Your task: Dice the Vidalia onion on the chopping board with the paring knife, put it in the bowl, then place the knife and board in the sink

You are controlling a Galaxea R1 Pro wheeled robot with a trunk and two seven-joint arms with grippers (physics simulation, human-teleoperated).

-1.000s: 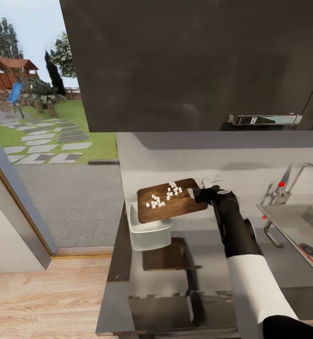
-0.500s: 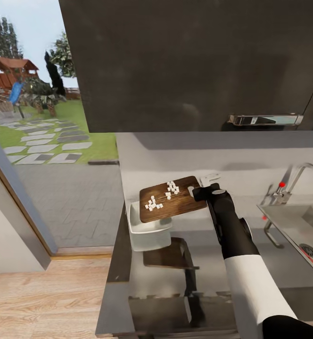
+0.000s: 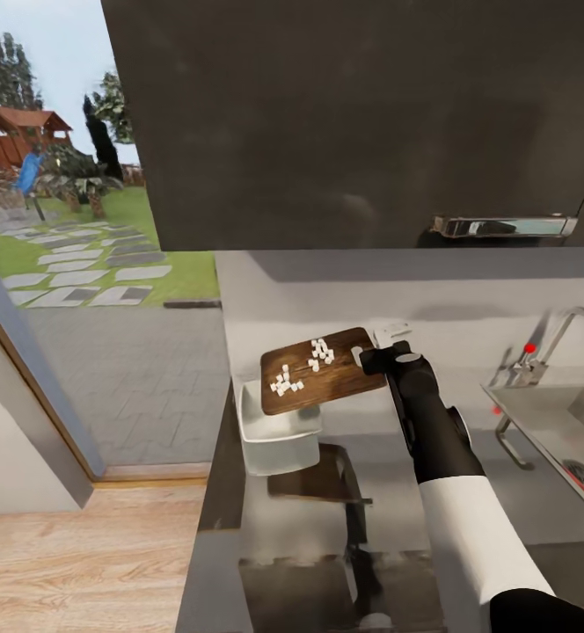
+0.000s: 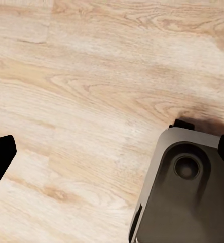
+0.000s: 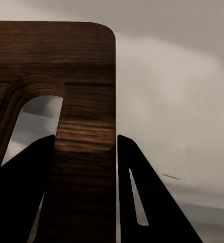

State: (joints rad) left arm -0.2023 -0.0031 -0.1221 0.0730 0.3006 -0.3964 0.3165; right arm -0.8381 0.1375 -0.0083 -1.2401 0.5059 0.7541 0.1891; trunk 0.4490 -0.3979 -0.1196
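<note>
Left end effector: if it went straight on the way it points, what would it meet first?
Probably the wooden floor, bare ahead in its wrist view; the robot's grey base sits off to one side. Depth is unclear.

Our right arm: reaches forward, raised off worktop | right end effector (image 3: 368, 353): fingers (image 5: 152, 202) clamped on chopping board (image 3: 320, 373) end | left end effector: fingers spread.

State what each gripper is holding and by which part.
The right gripper holds the chopping board by its handle-slot end, jaws clamped on the edge beside the slot. Whether the left holds anything cannot be told.
</note>
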